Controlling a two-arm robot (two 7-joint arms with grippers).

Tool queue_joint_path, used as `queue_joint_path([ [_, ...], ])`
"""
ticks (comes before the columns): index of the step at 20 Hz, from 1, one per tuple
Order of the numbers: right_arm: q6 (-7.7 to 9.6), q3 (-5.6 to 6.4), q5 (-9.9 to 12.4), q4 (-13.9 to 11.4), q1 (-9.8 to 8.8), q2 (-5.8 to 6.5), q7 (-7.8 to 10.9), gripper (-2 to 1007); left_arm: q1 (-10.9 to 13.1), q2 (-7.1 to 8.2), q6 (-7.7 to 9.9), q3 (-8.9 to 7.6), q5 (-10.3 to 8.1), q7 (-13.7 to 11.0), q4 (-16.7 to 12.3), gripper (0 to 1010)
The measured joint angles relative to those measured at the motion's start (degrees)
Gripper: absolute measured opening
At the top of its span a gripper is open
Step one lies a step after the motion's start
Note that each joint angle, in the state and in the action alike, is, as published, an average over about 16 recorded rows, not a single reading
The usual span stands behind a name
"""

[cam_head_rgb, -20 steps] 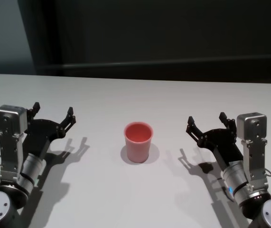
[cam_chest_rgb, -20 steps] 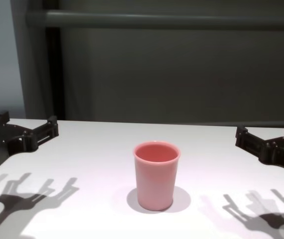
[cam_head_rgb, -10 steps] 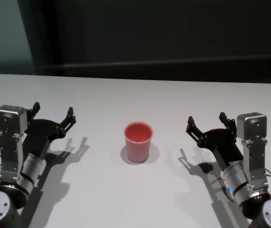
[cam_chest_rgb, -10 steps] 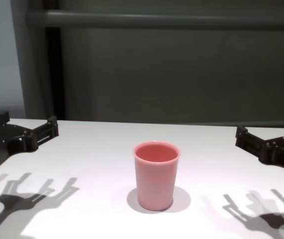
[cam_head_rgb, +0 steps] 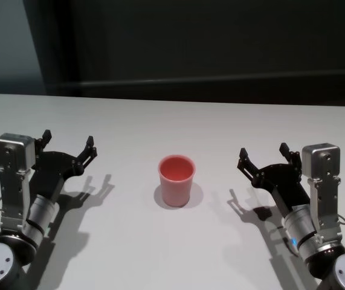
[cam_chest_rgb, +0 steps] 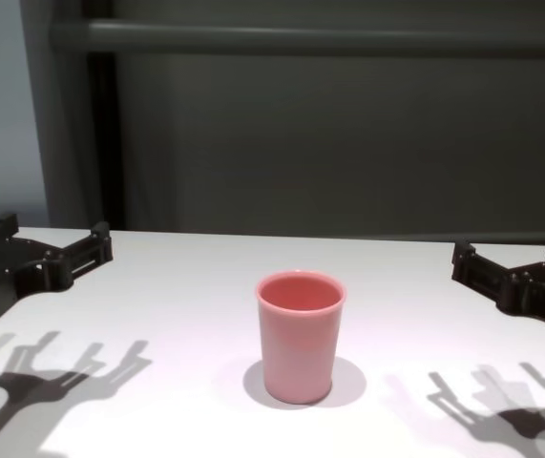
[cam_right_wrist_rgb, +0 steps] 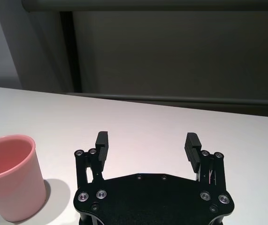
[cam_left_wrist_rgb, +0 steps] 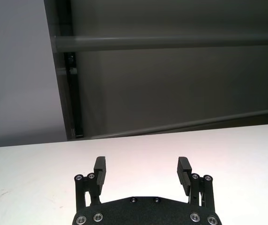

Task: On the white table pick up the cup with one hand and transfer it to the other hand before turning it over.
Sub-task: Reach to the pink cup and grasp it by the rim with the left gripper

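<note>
The pink cup [cam_head_rgb: 176, 179] [cam_chest_rgb: 300, 334] [cam_right_wrist_rgb: 12, 176] stands upright, mouth up, in the middle of the white table [cam_head_rgb: 172, 121]. My left gripper [cam_head_rgb: 67, 141] [cam_chest_rgb: 48, 244] [cam_left_wrist_rgb: 142, 168] hovers open well to the cup's left, nothing between its fingers. On the opposite side my right gripper [cam_head_rgb: 263, 153] [cam_chest_rgb: 511, 260] [cam_right_wrist_rgb: 145, 143] also stands open and empty, about the same distance from the cup. Neither gripper touches the cup.
A dark wall with a horizontal rail [cam_chest_rgb: 310, 38] runs behind the table's far edge [cam_head_rgb: 172, 96]. Shadows of both grippers fall on the tabletop near the cup.
</note>
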Motion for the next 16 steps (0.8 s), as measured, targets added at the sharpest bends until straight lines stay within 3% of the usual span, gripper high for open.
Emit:
queue_joint_path([
  [16, 0.00, 0.00, 0.0, 0.0, 0.00, 0.00, 0.00, 1003, 0.0, 0.00, 0.00, 0.00, 0.00, 0.0, 0.0, 1001],
])
